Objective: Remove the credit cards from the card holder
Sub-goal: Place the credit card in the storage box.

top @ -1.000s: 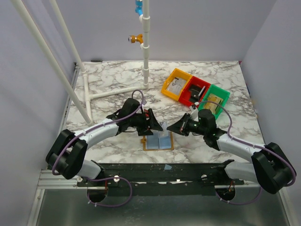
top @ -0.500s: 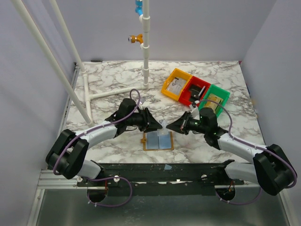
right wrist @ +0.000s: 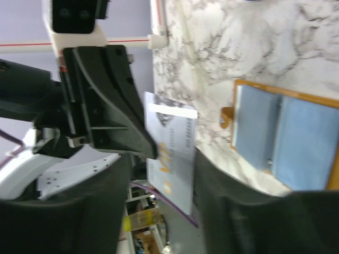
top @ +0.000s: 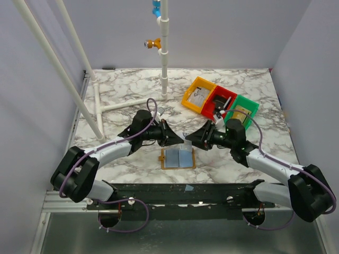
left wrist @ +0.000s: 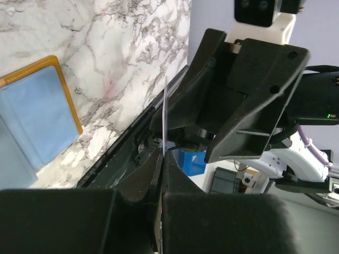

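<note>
The card holder (top: 178, 158) lies open and flat on the tabletop (top: 127, 90), near the middle of its near edge, blue lining up. Just beyond and above it, the two claws meet tip to tip. The left claw (top: 176, 138) is clamped on a card (right wrist: 172, 159) held off the tabletop. The right claw (top: 199, 141) has its fingers apart with the card between them; whether they touch it I cannot tell. Three bins (top: 190, 91) sit toward the far right corner.

Both arms bow inward, elbows out, wrists level and facing each other nose to nose; left gripper (top: 176, 138) pinched tight on a credit card (right wrist: 172, 159); right gripper (top: 194, 141) just opposite, its fingers parted.
</note>
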`<action>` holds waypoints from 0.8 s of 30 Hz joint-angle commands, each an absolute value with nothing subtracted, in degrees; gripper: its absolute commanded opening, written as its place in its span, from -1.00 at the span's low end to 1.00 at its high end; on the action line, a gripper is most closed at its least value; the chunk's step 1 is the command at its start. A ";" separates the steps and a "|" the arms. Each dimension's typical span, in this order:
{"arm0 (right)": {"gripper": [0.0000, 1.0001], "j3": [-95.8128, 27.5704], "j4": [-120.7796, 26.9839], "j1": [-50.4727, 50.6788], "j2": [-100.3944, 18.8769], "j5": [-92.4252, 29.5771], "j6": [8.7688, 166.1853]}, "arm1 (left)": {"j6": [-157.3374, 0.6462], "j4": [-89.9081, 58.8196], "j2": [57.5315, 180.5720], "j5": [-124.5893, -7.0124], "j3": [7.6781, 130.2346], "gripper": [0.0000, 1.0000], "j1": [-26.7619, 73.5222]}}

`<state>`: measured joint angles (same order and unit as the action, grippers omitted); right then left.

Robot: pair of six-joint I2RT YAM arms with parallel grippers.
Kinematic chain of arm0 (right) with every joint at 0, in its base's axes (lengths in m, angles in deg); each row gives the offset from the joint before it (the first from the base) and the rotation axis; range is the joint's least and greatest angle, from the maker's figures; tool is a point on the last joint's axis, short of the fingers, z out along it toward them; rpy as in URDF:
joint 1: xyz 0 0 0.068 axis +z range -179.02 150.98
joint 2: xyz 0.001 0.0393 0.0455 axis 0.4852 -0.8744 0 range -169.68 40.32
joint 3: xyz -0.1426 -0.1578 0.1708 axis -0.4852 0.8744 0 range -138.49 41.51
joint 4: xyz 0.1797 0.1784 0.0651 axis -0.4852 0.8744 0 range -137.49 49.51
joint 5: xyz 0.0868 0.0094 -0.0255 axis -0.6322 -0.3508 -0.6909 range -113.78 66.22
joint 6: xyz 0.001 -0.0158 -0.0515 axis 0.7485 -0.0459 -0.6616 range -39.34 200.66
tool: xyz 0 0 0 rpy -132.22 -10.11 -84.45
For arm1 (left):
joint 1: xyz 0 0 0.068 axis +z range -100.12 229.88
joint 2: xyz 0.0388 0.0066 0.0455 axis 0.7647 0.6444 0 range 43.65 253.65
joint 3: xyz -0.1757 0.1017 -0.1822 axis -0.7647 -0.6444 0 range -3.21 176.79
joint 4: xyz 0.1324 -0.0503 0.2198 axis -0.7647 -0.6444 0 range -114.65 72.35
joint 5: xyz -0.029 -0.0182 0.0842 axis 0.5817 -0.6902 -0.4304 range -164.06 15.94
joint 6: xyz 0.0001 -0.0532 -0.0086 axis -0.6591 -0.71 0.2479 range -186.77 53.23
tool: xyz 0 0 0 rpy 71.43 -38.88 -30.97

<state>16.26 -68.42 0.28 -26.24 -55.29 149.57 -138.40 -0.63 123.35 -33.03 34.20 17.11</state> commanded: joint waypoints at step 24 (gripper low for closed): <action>-0.99 11.06 -84.93 0.68 -28.51 -62.28 157.04 | -151.04 20.76 120.35 -26.39 28.96 -0.91 19.13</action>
